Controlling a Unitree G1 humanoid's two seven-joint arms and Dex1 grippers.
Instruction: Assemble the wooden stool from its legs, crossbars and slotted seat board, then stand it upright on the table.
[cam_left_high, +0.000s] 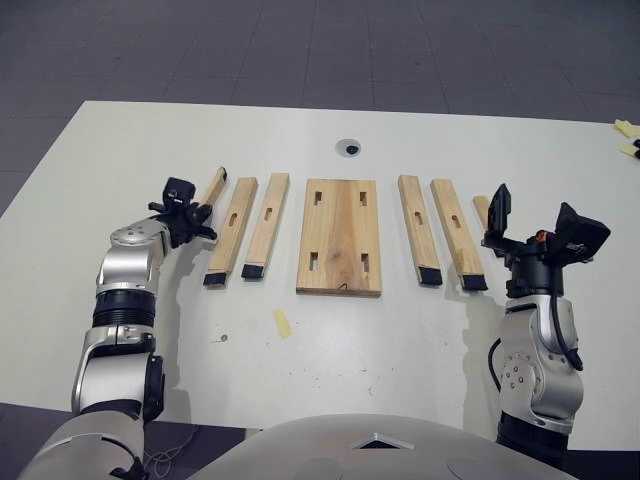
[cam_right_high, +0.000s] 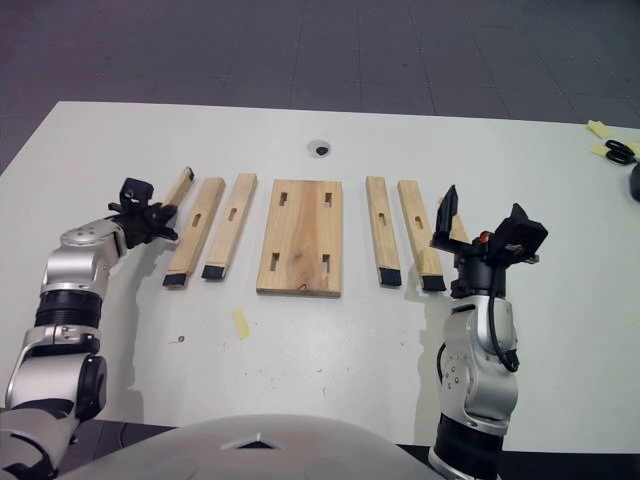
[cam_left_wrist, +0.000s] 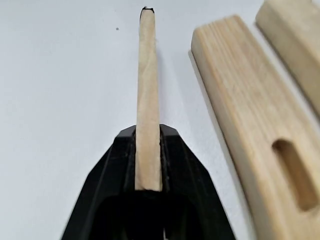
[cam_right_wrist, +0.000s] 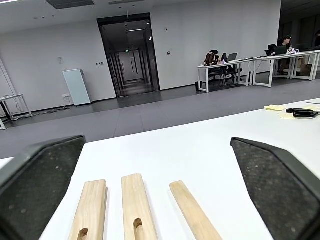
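My table (cam_left_high: 120, 150) is plain white; on it the seat board (cam_left_high: 339, 236) is pale wood with lengthwise grain and an orange-brown streak down its middle, with a yellow tape scrap (cam_left_high: 283, 322) at its 7 o'clock. The slotted legs (cam_left_high: 232, 227) at its 9 and 3 o'clock are the same pale wood, each tipped with a black end cap (cam_left_high: 430, 275). My left gripper (cam_left_wrist: 148, 132) is black around a pale crossbar (cam_left_wrist: 147, 95); my right gripper (cam_left_high: 540, 222) is black with speckled dark-grey pads (cam_right_wrist: 40, 185).
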